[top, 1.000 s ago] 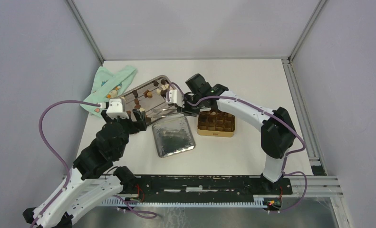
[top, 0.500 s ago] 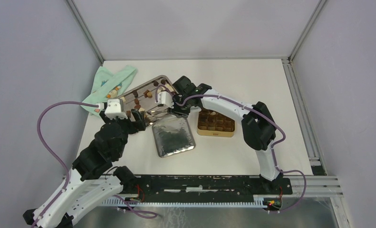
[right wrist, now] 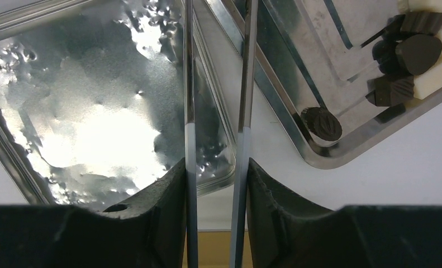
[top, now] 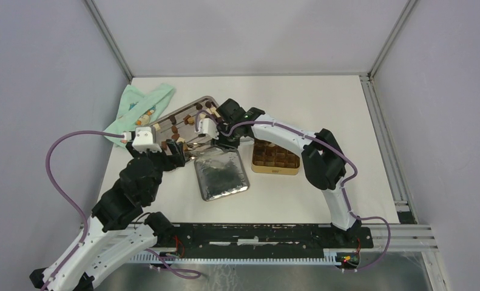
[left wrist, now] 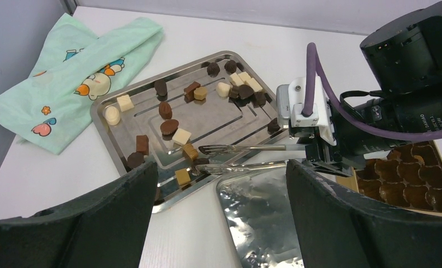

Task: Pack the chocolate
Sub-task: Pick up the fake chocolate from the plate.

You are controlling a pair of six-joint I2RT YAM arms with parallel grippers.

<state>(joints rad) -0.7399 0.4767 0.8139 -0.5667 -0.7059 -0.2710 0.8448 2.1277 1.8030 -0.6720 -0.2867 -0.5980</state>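
Several small dark, brown and cream chocolate pieces (top: pixel 175 128) lie scattered on a steel tray (top: pixel 192 130). They also show in the left wrist view (left wrist: pixel 169 126). My right gripper (top: pixel 225 138) is shut on metal tongs (left wrist: pixel 246 148). The tong tips stand apart, low over the tray's near corner, by a caramel piece (left wrist: pixel 190 151). In the right wrist view my right gripper (right wrist: pixel 215 167) pinches both tong arms (right wrist: pixel 189 84). The gold tin (top: pixel 276 159) holds brown paper cups in its compartments. My left gripper (top: pixel 175 148) is open and empty at the tray's near edge, as the left wrist view (left wrist: pixel 221 184) shows.
A shiny silver lid (top: pixel 221 173) lies upside down between the tray and the arm bases. A mint-green printed cloth (top: pixel 141 108) lies at the far left behind the tray. The metal frame posts stand at the table's back corners.
My right arm has moved slightly left and down, carrying the tongs. My left gripper has shifted slightly.
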